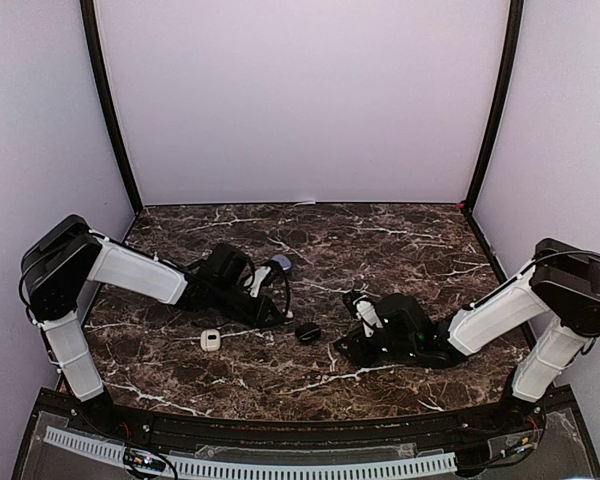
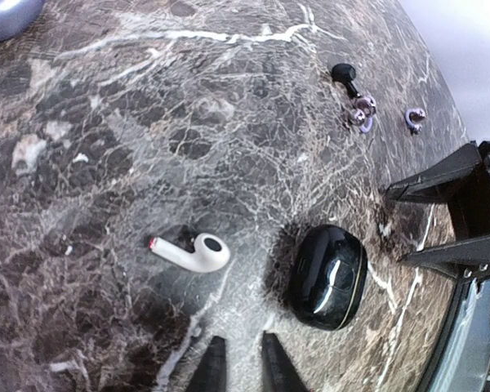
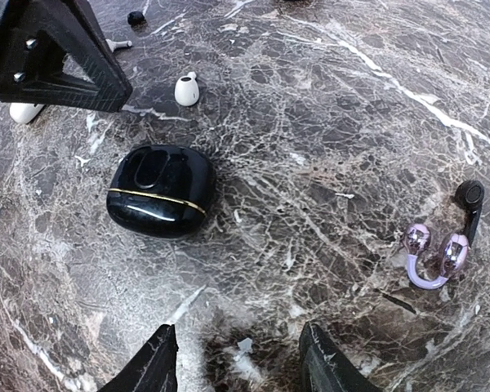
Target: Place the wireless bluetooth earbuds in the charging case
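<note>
The wireless bluetooth earbuds [image 3: 431, 260] are lying loose on the marble table [image 1: 380, 235], and the black charging case [image 2: 328, 275] is sitting shut in the middle of it all.

We're seeing the left gripper [image 2: 242, 367] with its fingers pinched nearly together and nothing between them. It's hanging low over the marble, with the white stemmed earbud [image 2: 192, 251] just off to one side and the black case just off to the other. We can't tell whether the tips are touching the table.

The right gripper [image 3: 241, 363] is standing with its fingers well apart, also carrying nothing, only bare marble between them. From its wrist view the black case is sitting ahead on the left, while a purple clip pair and a black stemmed earbud [image 3: 471, 200] are lying close together on the right.

Room-wise, from above we're looking at both grippers crowding the centre, facing each other with the black case between them, so that patch is tight. A white case [image 1: 211, 340] is sitting near the left arm's forearm, and a lavender case [image 1: 281, 263] is just beyond the left gripper. The back stretch of the table towards the wall is lying open, and both grippers are staying well apart from the side edges.
</note>
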Tool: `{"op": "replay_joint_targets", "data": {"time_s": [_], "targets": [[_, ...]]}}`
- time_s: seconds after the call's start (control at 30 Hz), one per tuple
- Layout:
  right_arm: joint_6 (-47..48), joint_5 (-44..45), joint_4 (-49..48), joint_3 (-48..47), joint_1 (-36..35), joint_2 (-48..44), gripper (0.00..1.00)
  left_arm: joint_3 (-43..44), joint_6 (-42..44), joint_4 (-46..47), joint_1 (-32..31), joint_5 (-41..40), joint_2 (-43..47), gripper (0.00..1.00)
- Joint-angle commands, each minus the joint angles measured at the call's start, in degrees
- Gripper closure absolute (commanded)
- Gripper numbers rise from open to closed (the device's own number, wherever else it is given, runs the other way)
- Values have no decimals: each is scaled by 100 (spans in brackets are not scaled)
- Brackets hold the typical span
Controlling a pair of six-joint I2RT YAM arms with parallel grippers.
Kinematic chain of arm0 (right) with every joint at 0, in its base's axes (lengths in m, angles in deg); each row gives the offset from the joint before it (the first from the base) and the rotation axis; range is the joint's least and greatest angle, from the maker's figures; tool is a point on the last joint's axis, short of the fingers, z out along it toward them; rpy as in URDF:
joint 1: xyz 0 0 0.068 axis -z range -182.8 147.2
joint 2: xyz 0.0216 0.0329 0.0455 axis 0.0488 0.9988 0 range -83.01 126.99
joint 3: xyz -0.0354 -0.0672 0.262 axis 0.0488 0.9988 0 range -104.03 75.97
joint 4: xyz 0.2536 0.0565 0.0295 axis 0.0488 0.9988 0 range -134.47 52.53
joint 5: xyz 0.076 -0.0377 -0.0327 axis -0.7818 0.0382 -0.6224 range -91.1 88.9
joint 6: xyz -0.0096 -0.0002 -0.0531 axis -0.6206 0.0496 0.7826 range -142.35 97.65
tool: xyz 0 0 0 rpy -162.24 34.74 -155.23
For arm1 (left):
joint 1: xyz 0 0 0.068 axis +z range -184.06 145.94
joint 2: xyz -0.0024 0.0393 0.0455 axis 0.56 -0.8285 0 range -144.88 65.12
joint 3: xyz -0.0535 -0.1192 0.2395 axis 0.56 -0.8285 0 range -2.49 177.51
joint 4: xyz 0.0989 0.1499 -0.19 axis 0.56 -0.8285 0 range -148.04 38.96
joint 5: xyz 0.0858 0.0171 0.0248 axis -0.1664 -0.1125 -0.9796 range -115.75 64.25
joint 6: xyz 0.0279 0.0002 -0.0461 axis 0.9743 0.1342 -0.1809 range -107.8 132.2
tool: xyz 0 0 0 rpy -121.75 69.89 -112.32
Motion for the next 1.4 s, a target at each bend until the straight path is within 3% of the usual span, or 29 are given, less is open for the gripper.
{"op": "replay_joint_targets", "data": {"time_s": [0.0, 0.07, 0.9, 1.37], "targets": [[-72, -47, -224, -106, 21, 109, 49, 227, 175, -296, -19, 23, -159, 96], [-65, -73, -252, -107, 18, 112, 50, 251, 208, -323, -26, 3, -195, 100], [27, -68, -231, -101, 19, 116, 50, 758, 537, -300, -494, 330, -825, 100], [279, 389, -628, 444, 17, -668, 47, 620, 425, -332, -732, 400, -711, 99]]}}
